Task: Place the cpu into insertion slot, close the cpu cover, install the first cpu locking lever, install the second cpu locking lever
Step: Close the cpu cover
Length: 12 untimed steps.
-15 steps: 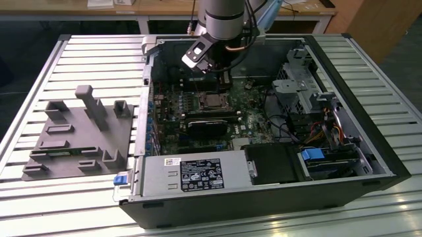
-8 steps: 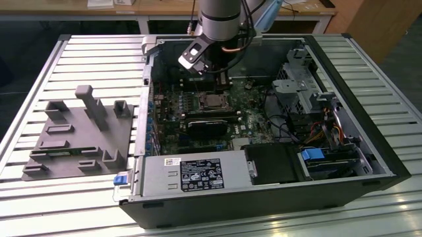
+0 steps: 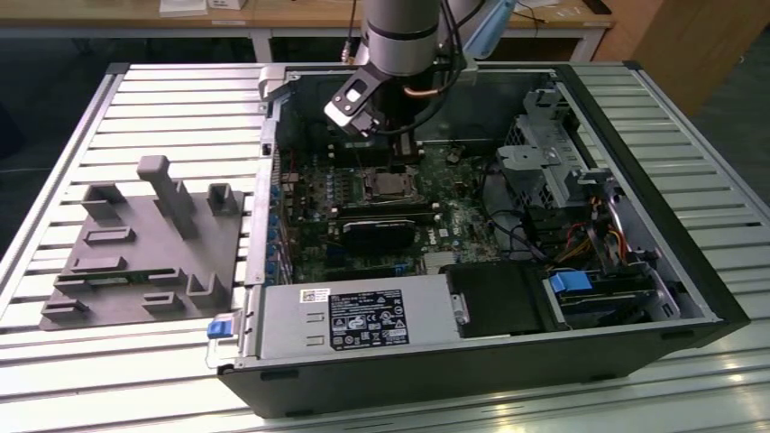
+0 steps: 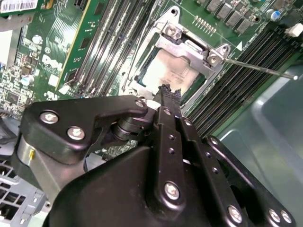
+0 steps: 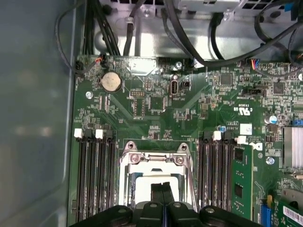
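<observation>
**Cpu seated, cover down, levers not yet locked**

The cpu (image 4: 165, 71) lies flat in the insertion slot (image 3: 388, 185). The slot sits just above the middle of the exterior view, on the green board inside the open computer case (image 3: 710, 298). The cpu cover (image 4: 189, 49) appears to lie down around the chip, whose pale top shows through its window. One thin locking lever (image 4: 258, 67) sticks out free beside the socket. I judge that seating is done and the work is at the cover-and-lever stage, with no lever latched as far as I can tell. That stage calls for a firm, well-aimed push on a thin rod, with the long black memory slots (image 5: 94, 175) close on both sides.

The gripper (image 4: 169, 92) has its fingers pressed together with nothing between them, and the tips are by the chip's edge. I cannot tell whether they touch it. The arm (image 3: 403, 36) reaches from the top of the exterior view into the case, gripper pointing almost straight down. A grey parts fixture (image 3: 144, 244) lies outside the case, at the exterior view's left.
</observation>
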Each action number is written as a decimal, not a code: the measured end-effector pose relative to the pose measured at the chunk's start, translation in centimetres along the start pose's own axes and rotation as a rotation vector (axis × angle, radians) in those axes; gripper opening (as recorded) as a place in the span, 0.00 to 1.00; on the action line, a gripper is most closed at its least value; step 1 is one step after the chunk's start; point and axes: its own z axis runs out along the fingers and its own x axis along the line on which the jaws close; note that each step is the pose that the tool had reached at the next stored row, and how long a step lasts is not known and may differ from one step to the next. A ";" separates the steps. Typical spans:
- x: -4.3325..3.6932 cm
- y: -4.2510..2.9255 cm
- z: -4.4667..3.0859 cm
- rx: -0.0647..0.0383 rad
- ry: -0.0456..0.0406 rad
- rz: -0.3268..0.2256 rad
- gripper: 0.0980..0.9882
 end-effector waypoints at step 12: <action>0.00 -0.09 0.18 0.007 0.0008 -0.017 0.00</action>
